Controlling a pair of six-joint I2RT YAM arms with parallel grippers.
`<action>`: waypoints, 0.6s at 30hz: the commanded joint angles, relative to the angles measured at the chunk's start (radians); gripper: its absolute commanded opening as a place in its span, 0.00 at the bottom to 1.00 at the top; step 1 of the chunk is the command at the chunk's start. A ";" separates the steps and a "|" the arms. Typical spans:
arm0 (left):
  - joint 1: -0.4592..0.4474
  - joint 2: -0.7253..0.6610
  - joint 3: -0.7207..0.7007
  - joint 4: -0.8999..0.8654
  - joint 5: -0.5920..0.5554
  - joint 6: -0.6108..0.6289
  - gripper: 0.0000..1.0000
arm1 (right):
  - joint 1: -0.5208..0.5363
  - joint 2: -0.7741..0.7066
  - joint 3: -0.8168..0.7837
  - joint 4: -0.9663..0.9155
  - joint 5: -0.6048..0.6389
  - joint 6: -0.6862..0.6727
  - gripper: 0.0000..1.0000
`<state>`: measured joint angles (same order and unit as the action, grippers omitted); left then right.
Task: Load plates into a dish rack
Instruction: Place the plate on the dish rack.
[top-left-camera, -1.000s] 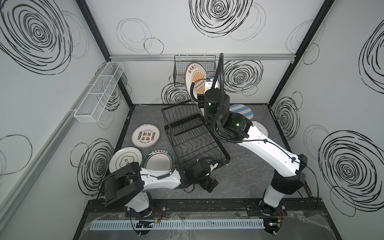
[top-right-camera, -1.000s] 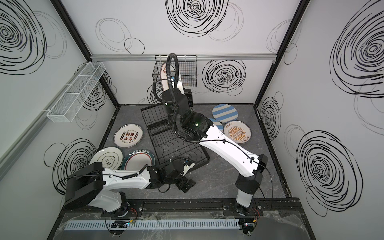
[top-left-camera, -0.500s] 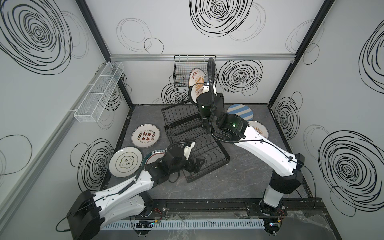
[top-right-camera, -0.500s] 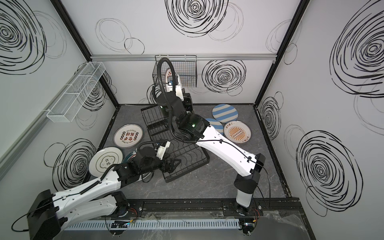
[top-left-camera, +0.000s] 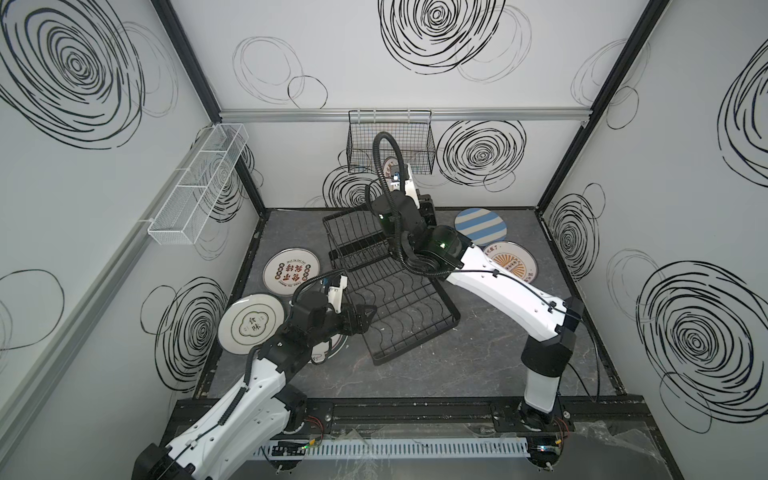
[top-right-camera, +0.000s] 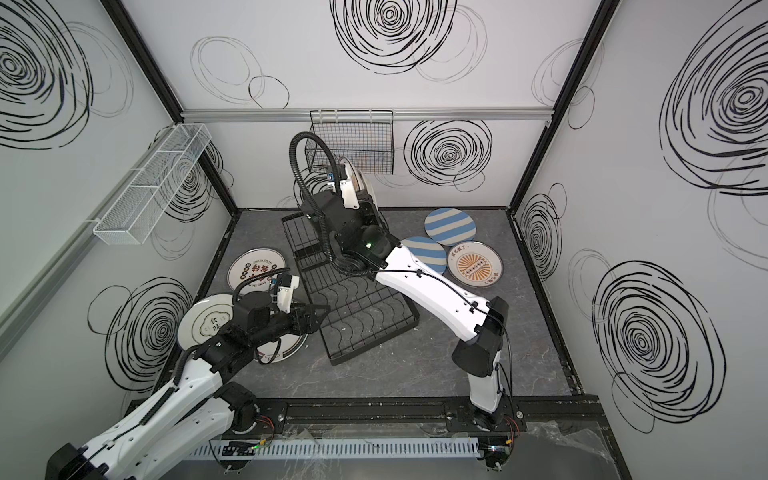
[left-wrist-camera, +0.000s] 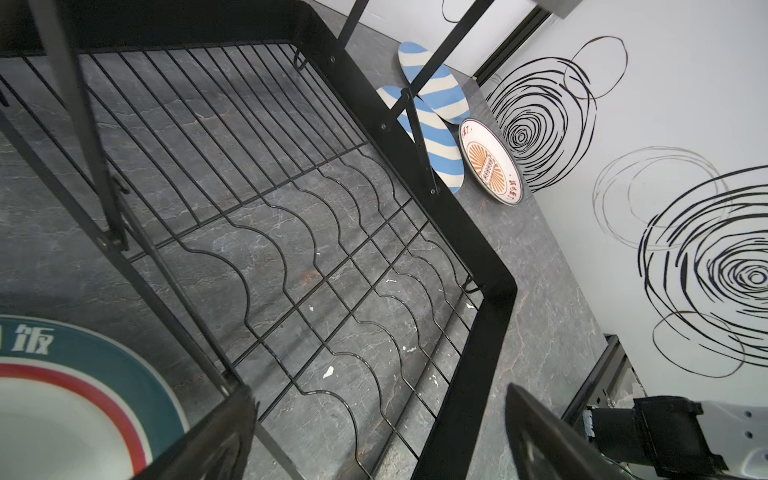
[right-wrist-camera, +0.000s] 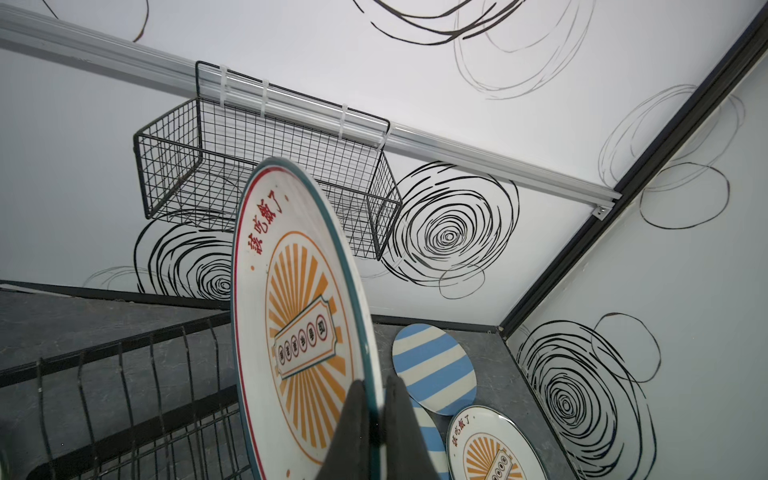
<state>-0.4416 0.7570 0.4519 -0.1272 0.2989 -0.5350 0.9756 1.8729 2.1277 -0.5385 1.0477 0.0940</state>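
Nearest the front, the left arm stretches up from its front-left base, bends at the elbow and lays its forearm low toward the dish rack (top-left-camera: 399, 299). The left gripper (top-left-camera: 366, 316) hangs over the near left rail of the rack's lower tray, jaws spread wide and nothing between them. In the left wrist view its dark fingers (left-wrist-camera: 208, 440) frame bare wavy wires. The teal-rimmed plate (left-wrist-camera: 62, 395) lies flat on the dark marbled floor (top-left-camera: 457, 374) just beside that rail, partly under the arm's wrist. Left of it lies the black-script plate (top-left-camera: 249, 324), and farther back the red-and-black character plate (top-left-camera: 291, 270). Both are flat and clear of the rack.

The right arm rises from its front-right base. Its long white link slants across the rack's right side and the wrist turns up at the far end. The right gripper (right-wrist-camera: 376, 432) is pinched tight on the rim of the held sunburst plate (right-wrist-camera: 299, 316). That plate stands on edge by the rack's raised upper basket; whether it touches the wires I cannot tell. Behind it hangs the black wall basket (top-left-camera: 390, 141).

Far right, two overlapping striped plates (top-right-camera: 451, 226) and a second sunburst plate (top-right-camera: 473, 268) lie flat, well apart from both grippers.
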 joint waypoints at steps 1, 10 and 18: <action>0.010 -0.001 -0.003 0.003 0.030 -0.001 0.96 | -0.018 -0.026 0.032 0.001 0.047 0.014 0.00; 0.012 0.002 -0.007 0.012 0.039 0.006 0.96 | -0.026 -0.015 0.015 0.039 0.048 -0.064 0.00; 0.013 0.002 -0.010 0.017 0.045 0.006 0.96 | -0.029 -0.007 -0.028 0.056 0.055 -0.105 0.00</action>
<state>-0.4355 0.7582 0.4515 -0.1337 0.3313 -0.5346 0.9562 1.8729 2.1189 -0.5282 1.0485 0.0204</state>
